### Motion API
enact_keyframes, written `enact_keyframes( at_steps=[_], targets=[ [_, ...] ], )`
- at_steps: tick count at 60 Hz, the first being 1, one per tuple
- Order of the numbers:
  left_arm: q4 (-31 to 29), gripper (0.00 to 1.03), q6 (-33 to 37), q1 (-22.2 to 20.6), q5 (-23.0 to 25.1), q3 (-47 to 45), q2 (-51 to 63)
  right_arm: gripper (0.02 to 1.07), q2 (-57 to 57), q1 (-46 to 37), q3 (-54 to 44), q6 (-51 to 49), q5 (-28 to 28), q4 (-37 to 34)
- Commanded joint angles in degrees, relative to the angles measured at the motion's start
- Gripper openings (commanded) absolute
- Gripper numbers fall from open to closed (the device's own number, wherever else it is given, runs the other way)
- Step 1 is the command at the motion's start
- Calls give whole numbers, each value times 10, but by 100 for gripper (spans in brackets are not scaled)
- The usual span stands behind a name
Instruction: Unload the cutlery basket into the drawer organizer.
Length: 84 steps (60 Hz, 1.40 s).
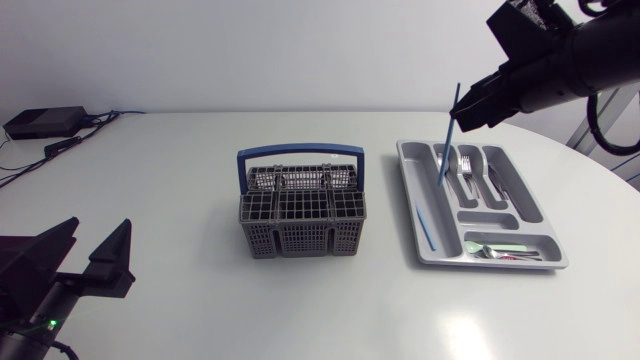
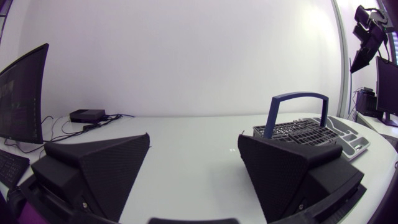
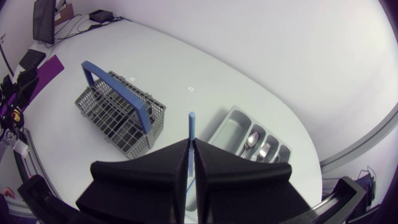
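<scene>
Our right gripper point(image 1: 470, 108) pinches a blue stick point(image 1: 447, 140) over the drawer organizer point(image 1: 418, 165).

The stick's long axis runs steeply, a little tilted. Its lower end points down at the organizer's far part, beside the spoons and forks point(image 1: 478, 172), and its upper end rises past the fingers. From the right wrist, the right gripper point(image 3: 191, 142) has its fingers pressed on the stick point(image 3: 191, 127) from both sides. We count two blue sticks. The second blue stick point(image 1: 427, 228) lies lengthwise in the organizer's long compartment nearest the basket. There is one cutlery basket point(image 1: 300, 215), grey with a blue handle, mid-table and well apart from the organizer. Our left gripper point(image 1: 98, 228) sits low near the table's edge, its fingers point(image 2: 102, 165) spread wide and holding nothing. We cannot count the cutlery in the organizer surely.
</scene>
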Motion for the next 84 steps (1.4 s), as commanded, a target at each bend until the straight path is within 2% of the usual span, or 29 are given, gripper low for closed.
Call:
enact_keyframes(
  at_steps=[1,17,48,84],
  targets=[
    [2,98,-15,-3,-5,-11,-4,7,36,-29,19,19,-11,-15],
    [2,98,-15,-3,-5,-11,-4,7,144,-71,69,40,-38,-59],
    [2,98,-15,-3,-5,-11,-4,7,341,-112,124,67,-73,-77],
    [2,98,-15,-3,-5,-11,-4,8,546,-148,231,81,-86,-43]
  ],
)
